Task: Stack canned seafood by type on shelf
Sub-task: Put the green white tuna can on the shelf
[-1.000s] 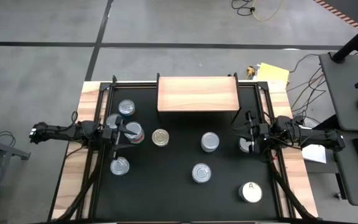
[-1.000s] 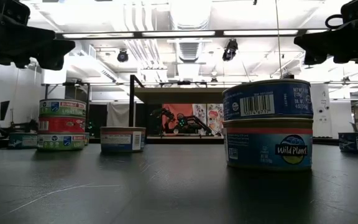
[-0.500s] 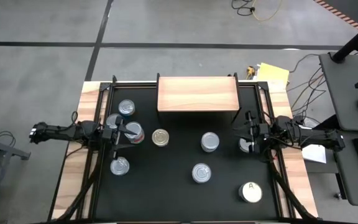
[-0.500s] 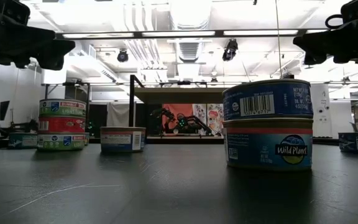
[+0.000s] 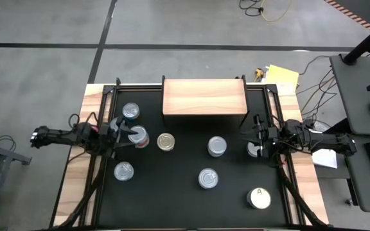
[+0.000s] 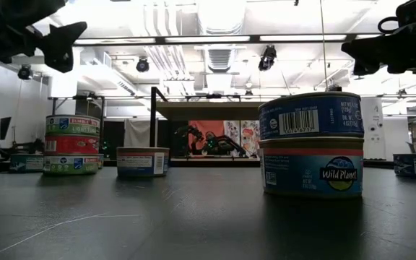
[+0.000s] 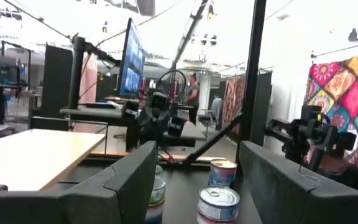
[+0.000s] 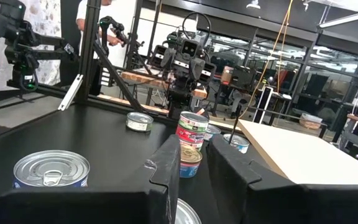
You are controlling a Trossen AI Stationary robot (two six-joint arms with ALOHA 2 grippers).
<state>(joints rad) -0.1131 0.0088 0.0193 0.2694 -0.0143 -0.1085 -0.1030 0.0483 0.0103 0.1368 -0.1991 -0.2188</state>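
The shelf (image 5: 204,96) stands at the table's far middle with its wooden top bare. Canned seafood is spread over the black table: a three-high stack (image 5: 138,136) (image 6: 72,144), a two-high stack (image 6: 310,144), a gold-topped tin (image 5: 166,142), a white-topped tin marked "A" (image 5: 259,197) and several silver-topped tins such as one (image 5: 124,171). My left gripper (image 5: 124,133) (image 7: 197,174) hangs open above the left tins, tipped upward. My right gripper (image 5: 255,142) (image 8: 192,165) hovers near the right edge over a tin (image 5: 254,149), only a narrow gap between its fingers, with nothing in it.
Wooden edges (image 5: 76,173) border the black tabletop. Dark frame bars (image 5: 101,173) run along both sides. A person's hand with a device (image 8: 5,37) shows in the room beyond the table. Bare black surface lies in front of the shelf (image 5: 191,128).
My left gripper has tipped its fingertips upward and rolled a little about its own axis, drawing back from over the near-left tin, which now shows whole. Its fingers stay equally wide. My right gripper and all tins have kept still.
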